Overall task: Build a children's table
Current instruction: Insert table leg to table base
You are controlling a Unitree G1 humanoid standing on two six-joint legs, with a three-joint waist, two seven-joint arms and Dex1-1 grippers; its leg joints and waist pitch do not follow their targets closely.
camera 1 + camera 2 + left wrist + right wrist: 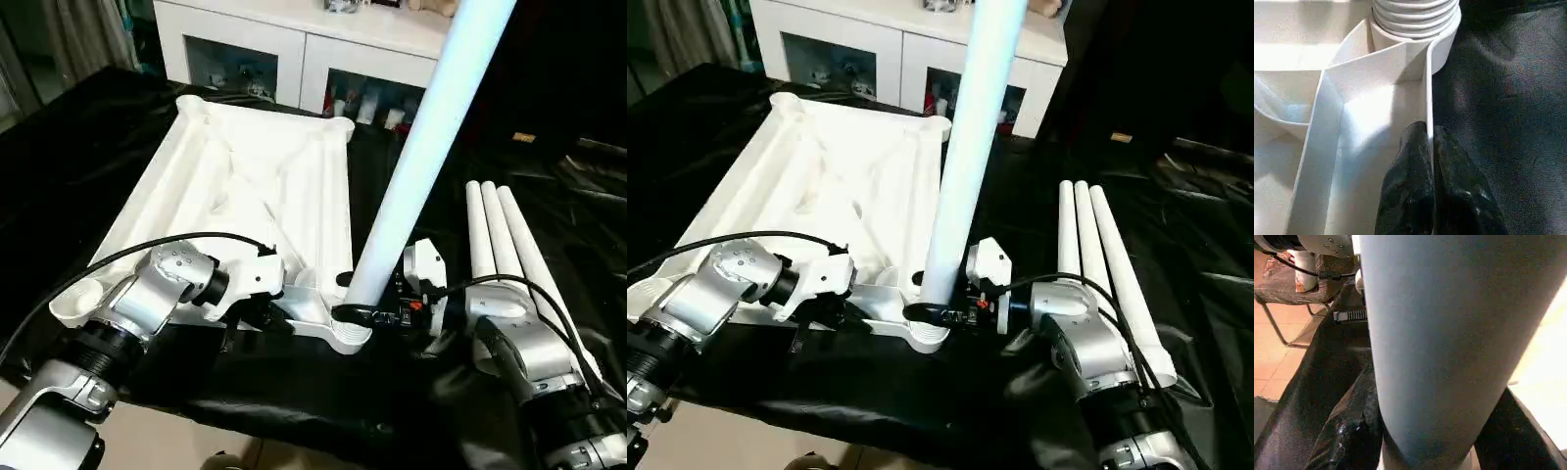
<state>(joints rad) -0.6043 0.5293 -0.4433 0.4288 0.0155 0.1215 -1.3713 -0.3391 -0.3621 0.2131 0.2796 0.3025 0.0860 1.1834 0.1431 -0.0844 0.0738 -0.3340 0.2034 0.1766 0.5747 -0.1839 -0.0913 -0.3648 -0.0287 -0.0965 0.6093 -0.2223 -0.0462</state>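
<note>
The children's table top lies upside down on the black cloth, ribbed underside up. One long white leg stands tilted in its near right corner socket. My right gripper is closed around that leg just above the socket, one black finger on each side of the tube. My left gripper is shut on the top's thin near rim, close to the ribbed socket collar. Three more legs lie side by side to the right.
A white cabinet with glass doors stands behind the black-draped work table. The work table's front edge runs just below my forearms. A chair stands on the tiled floor beside the table.
</note>
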